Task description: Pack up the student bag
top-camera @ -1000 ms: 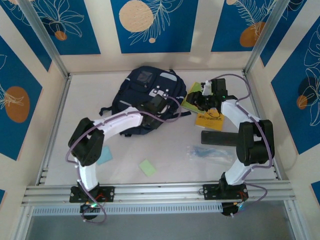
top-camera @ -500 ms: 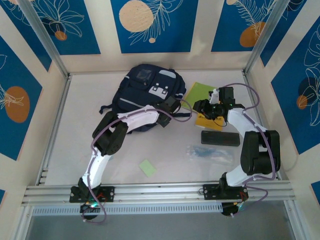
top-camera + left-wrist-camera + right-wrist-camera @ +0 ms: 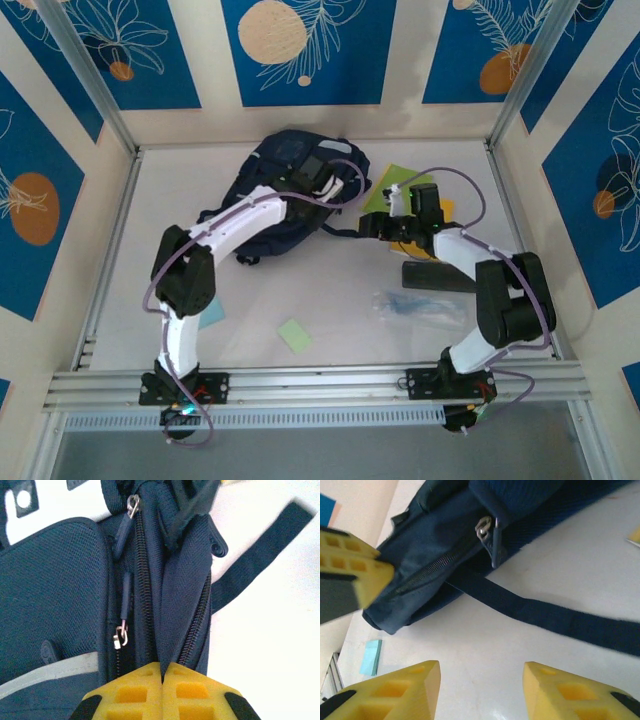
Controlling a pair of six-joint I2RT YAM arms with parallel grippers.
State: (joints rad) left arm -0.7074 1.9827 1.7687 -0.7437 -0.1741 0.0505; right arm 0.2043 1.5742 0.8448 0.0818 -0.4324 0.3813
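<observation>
A: Surface?
B: White table (image 3: 330, 290); green note (image 3: 295, 334) on near side of the student bag (image 3: 270, 160), which lies on it.
A: Fingers?
B: Bag's fabric clenched in left gripper (image 3: 162, 672); right gripper (image 3: 481, 672) released, beside bag's strap (image 3: 545, 615). Blue leaf-print wall panels (image 3: 300, 50) beyond bag.

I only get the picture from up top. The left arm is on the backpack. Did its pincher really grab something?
Observer: Yes. In the left wrist view the left gripper is shut on a fold of the student bag, right beside a zipper.
Operator: Is the zipper pull in its fingers?
Observer: No. A silver pull hangs beside the pinched fold, not between the fingers.
Operator: What about the other pincher?
Observer: In the right wrist view the right gripper is open and holds nothing. It is over the white table, with a bag strap lying just beyond its fingers.
</observation>
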